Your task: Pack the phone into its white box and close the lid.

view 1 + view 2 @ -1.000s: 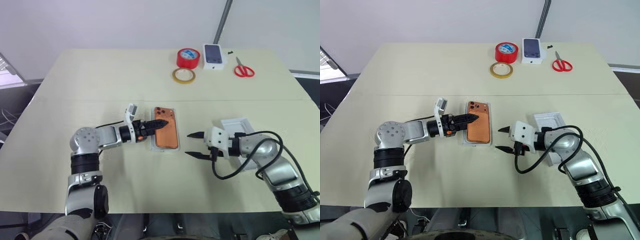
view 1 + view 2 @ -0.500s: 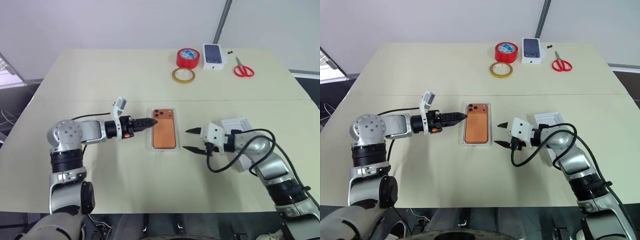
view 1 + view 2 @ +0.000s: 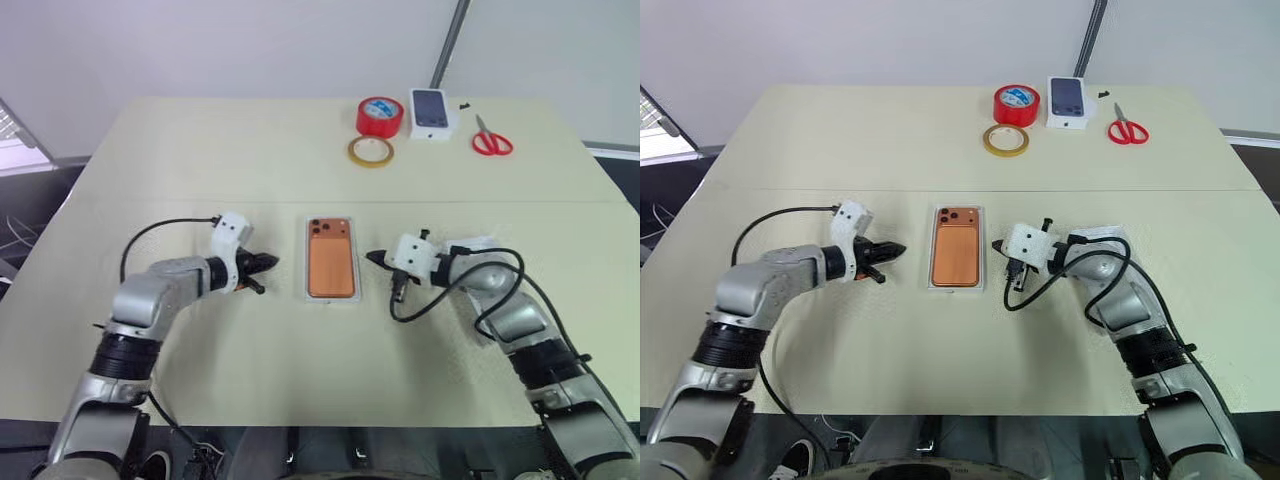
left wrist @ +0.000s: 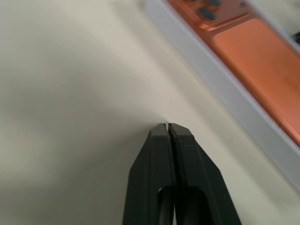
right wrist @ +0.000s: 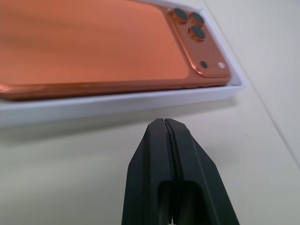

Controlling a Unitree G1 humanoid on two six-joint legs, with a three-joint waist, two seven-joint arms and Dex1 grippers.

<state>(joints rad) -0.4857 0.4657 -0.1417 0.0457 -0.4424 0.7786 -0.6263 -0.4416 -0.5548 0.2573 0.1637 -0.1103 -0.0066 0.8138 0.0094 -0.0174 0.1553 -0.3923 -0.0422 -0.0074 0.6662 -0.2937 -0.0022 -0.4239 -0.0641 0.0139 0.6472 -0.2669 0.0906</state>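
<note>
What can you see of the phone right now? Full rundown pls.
The phone is a slim copper-orange slab with rounded corners and a smooth matte-metal look. It lies flat, back up, in the shallow white box mid-table, its long axis running away from the robot. A raised square camera cluster with three dark lenses sits at its far-left corner. No lid covers it. Neither gripper touches it.

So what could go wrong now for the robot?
The phone lies in the white box, but the lid sits behind the right arm, which might knock it. Both the left hand and right hand are shut near the box and could nudge it.
</note>
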